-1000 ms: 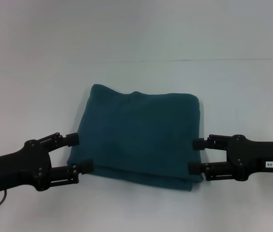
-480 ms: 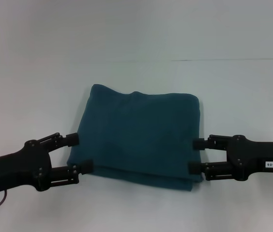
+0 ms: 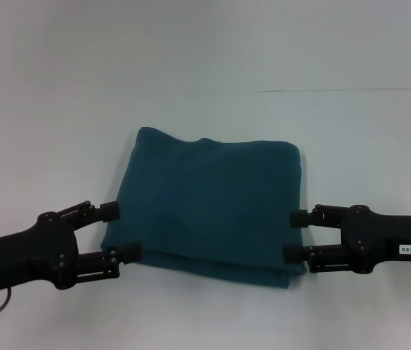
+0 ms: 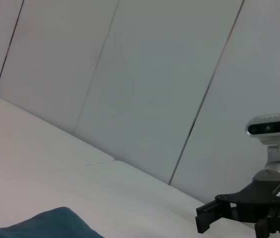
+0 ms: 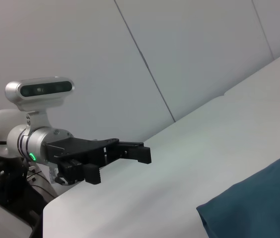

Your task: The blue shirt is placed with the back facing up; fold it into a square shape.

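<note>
My left gripper (image 3: pixel 122 232) sits at the left edge of the blue shirt (image 3: pixel 209 208), near its front left corner, fingers apart and holding nothing; both tips hover well above the cloth, touching nothing. The shirt lies folded into a near-square stack in the middle of the desk (image 3: pixel 351 138), plain side up, with layered edges showing along the side nearest me. Its slightly longer axis runs left to right across the desk; the rounded fold faces the far edge, the open layers face me. My right gripper (image 3: pixel 295 235) mirrors the left at the shirt's right edge, near the front right corner, fingers likewise apart and empty.

I judge the folding essentially done. To finish cleanly, I would draw both grippers straight outward, away from the cloth and level with the desk, so the stack stays as it is.
</note>
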Robot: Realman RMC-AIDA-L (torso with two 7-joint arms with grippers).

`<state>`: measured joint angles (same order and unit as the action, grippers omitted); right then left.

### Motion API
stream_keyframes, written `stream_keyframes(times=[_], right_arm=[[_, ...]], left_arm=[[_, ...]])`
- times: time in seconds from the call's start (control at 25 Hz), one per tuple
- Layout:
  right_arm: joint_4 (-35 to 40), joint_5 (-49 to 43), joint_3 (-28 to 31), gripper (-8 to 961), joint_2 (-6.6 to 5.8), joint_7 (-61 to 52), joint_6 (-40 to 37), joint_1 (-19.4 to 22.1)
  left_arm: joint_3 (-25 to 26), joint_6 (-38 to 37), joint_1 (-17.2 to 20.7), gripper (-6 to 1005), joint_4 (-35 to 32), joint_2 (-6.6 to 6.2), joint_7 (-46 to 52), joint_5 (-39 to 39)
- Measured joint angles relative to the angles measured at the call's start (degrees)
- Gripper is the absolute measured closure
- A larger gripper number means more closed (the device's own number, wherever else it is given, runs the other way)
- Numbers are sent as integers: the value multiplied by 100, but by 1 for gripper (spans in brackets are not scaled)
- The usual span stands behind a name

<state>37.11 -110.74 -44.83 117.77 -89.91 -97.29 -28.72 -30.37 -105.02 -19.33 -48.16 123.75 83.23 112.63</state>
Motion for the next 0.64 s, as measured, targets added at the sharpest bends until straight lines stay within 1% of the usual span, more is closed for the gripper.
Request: stream_keyframes(times=[0.64], right_arm=[[-44, 0, 27, 56, 16, 12, 32, -3]], left_arm=[[5, 30, 7, 65, 16, 9, 1, 5]])
